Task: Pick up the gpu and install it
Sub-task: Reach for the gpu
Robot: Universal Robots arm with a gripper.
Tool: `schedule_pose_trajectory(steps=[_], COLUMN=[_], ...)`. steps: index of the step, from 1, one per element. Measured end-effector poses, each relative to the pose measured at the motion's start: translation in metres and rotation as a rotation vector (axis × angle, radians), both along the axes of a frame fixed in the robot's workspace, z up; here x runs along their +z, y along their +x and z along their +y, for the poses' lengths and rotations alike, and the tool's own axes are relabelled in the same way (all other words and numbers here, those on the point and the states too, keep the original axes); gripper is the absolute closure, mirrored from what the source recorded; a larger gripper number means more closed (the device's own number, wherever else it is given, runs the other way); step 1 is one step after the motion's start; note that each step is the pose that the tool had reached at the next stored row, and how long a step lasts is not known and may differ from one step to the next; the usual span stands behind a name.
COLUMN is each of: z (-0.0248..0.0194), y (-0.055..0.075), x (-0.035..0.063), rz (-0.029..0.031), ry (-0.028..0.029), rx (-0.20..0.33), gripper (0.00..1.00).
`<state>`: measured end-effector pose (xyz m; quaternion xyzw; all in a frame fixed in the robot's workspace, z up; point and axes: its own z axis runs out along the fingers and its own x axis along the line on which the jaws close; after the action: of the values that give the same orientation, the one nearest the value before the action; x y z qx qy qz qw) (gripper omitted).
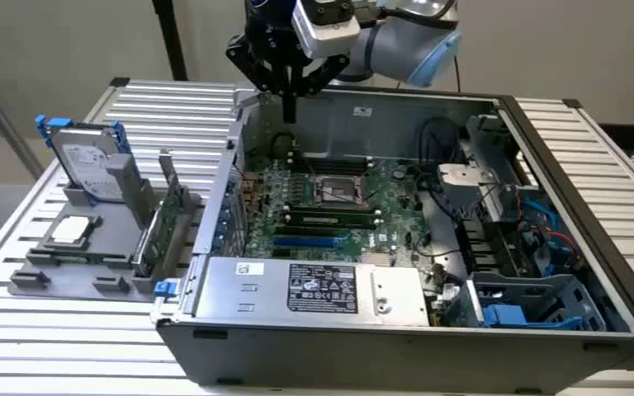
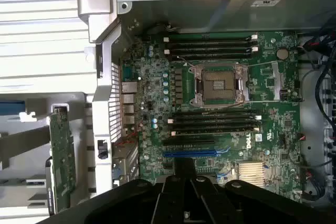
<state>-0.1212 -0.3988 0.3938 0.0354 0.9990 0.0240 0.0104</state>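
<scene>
Gripper (image 2: 184, 169) fingers, pressed together, empty, hang upper centre over the open case (image 1: 428, 115); at the exterior view's left the gpu (image 1: 168, 223) stands edge-on in a grey rack (image 1: 63, 268), lower edge hidden.

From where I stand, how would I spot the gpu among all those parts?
Find the open computer case; a grey rack sits just outside it on the exterior view's left. The gpu is the thin green card standing on edge in the rack, nearest the case, unlike the silver, blue-railed hard drive beyond it.
</scene>
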Motion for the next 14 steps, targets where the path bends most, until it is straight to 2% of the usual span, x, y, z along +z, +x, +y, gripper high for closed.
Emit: schedule_pose_trajectory(steps=[12, 14], z=[-0.0001, -0.0023], y=[-0.0010, -0.0073], x=[0.0005, 0.0004], rz=[0.0002, -0.0002], ry=[-0.0003, -0.0002], rx=[0.000, 0.000], gripper=[1.00, 1.00])
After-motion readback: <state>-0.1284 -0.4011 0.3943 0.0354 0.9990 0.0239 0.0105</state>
